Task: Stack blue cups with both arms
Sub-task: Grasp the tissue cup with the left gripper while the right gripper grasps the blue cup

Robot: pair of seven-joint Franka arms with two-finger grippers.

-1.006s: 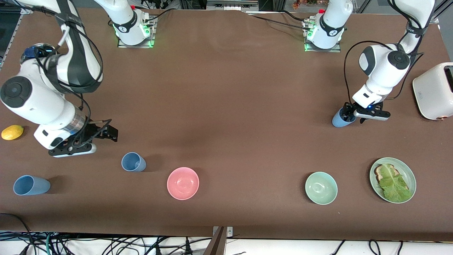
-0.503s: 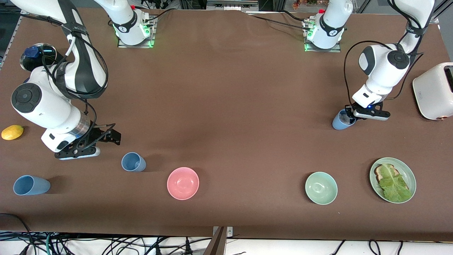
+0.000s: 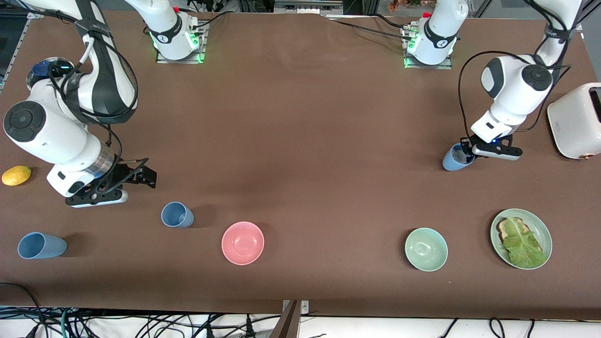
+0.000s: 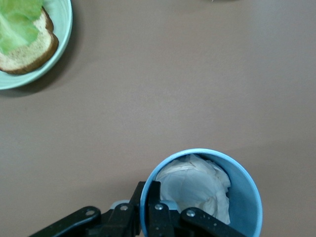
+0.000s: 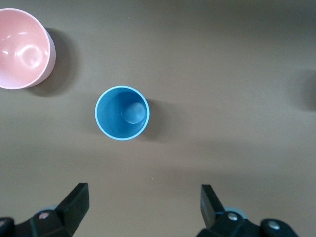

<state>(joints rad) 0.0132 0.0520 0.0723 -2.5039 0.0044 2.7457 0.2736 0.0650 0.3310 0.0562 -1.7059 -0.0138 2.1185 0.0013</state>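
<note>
Lower left of the frame: two small blue plastic cups (image 3: 41,245) (image 3: 177,215) stand apart; right gripper (image 3: 101,188) hangs spread wide above the table. Centre right: left gripper (image 3: 471,151) clenched on a third blue plastic cup's (image 3: 453,159) rim.

A robotics lab — two white arms (image 3: 70,136) bolted to base plates (image 3: 178,56) along one counter (image 3: 300,117) edge. Loose cables (image 3: 141,324) tangle under the edge nearest the front camera. Kitchen props — a toaster (image 3: 575,119), bowls (image 3: 242,242) — sit staged on brown covering.

One blue cup (image 3: 177,215) stands beside the bowl (image 3: 242,242).
</note>
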